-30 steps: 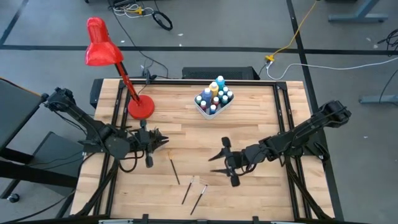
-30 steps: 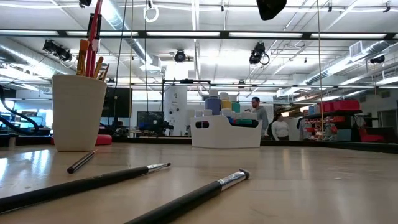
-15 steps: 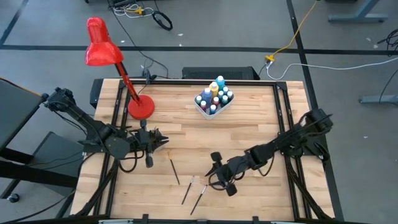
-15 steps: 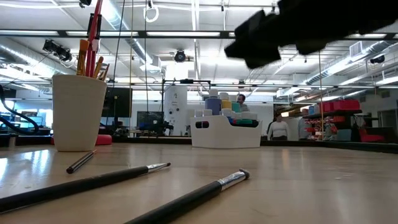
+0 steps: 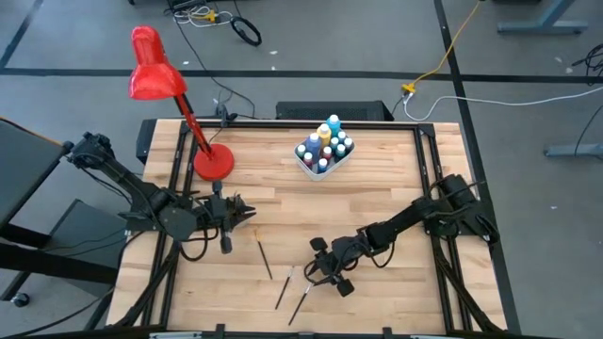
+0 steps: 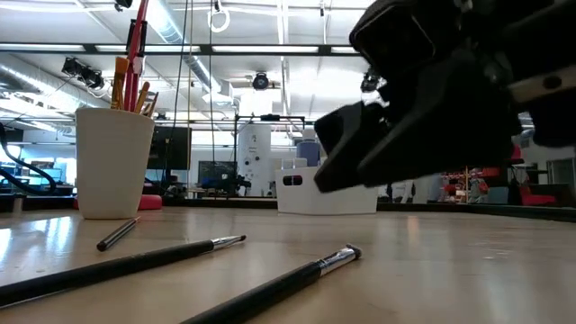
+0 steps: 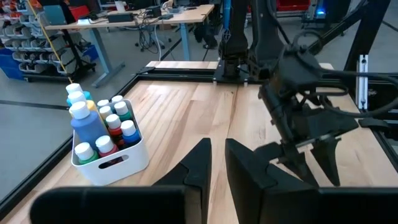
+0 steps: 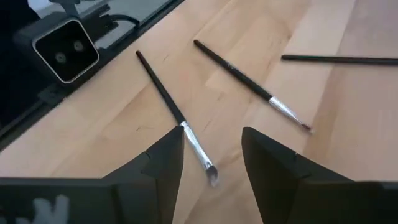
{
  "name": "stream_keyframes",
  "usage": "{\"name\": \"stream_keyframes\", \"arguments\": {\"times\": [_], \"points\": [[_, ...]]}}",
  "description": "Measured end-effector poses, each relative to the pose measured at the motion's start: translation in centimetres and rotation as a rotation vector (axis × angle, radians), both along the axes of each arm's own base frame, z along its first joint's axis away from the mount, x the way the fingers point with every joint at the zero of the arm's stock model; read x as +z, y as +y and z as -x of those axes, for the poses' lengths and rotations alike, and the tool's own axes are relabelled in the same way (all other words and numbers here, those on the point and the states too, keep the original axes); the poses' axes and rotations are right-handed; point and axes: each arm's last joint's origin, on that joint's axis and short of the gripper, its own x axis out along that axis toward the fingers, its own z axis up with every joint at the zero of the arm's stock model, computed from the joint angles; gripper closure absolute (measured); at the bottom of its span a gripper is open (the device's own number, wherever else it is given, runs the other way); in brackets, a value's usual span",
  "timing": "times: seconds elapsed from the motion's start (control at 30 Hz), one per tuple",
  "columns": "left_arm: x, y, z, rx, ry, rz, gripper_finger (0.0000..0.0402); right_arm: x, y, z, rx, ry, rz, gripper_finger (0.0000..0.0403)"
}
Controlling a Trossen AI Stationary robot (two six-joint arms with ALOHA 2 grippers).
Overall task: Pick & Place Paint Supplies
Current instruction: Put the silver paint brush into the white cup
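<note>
Pale wooden bench [image 5: 396, 179] carries three loose paintbrushes [image 5: 265, 259] near its front edge, and the right gripper [image 5: 318, 266] hangs low just beside them, fingers parted wide around one brush's bristle end [image 8: 200, 151]. Farther back, the left gripper [image 5: 247, 215] waits with fingers narrowly apart and empty; beyond, paint bottles [image 5: 323, 146] fill the white tray [image 5: 306, 166].

wooden table [image 5: 396, 188], butcher-block top. red desk lamp [image 5: 155, 80] at 10 o'clock, round base on the table, head hanging out past the edge. white tray [image 5: 325, 162] at 12 o'clock. beige cup [image 6: 113, 162] standing upright. small black camera [image 8: 65, 48] mounted at the table edge. cables on grey floor.
</note>
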Motion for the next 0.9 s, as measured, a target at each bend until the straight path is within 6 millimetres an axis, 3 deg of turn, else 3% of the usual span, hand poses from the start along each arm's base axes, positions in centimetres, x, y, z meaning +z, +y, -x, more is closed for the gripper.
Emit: {"name": "stream_keyframes", "arguments": {"times": [0.23, 0.43, 0.57, 0.83, 0.9], "points": [[0.0, 0.0, 0.0, 0.000, 0.000, 0.000, 0.0345, -2.6, 0.1, -0.1, 0.005, 0.044, 0.011, 0.0239], [0.0, 0.0, 0.0, -0.001, 0.001, 0.000, 0.0345, -3.0, 0.1, -0.1, -0.001, 0.046, 0.022, 0.0247], [0.0, 0.0, 0.0, 0.000, 0.001, 0.000, 0.0345, -3.0, 0.0, -0.1, -0.005, 0.051, 0.029, 0.0281], [0.0, 0.0, 0.0, 0.000, 0.001, 0.000, 0.0345, -3.2, -0.1, 0.0, -0.040, 0.103, 0.008, 0.0388], [0.0, 0.0, 0.0, 0.000, 0.001, 0.000, 0.0345, -3.1, -0.1, 0.0, -0.030, 0.102, 0.016, 0.0396]]}}
